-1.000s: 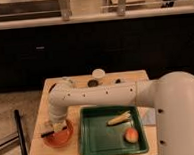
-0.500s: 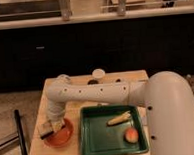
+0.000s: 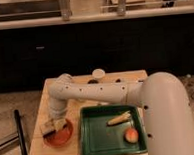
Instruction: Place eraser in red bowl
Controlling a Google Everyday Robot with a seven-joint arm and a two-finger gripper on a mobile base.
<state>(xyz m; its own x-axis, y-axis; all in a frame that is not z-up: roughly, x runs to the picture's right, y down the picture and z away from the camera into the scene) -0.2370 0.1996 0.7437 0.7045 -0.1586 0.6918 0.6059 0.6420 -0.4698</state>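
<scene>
The red bowl (image 3: 60, 137) sits at the front left of the wooden table (image 3: 38, 116). My white arm reaches in from the right and bends down to it. My gripper (image 3: 54, 126) hangs just over the bowl's left rim. The small pale shapes at the gripper's tip above the rim are parts of the gripper. I cannot tell whether the eraser is held or resting on the bowl.
A green tray (image 3: 90, 142) lies right of the bowl, holding a pale yellow banana-like piece (image 3: 118, 119) and an orange fruit (image 3: 130, 135). A white cup (image 3: 98, 73) stands at the table's back edge. A black pole (image 3: 19, 135) stands left of the table.
The arm's elbow has swung a little to the left and the gripper has settled lower over the bowl's left rim. The tray and cup have not moved.
</scene>
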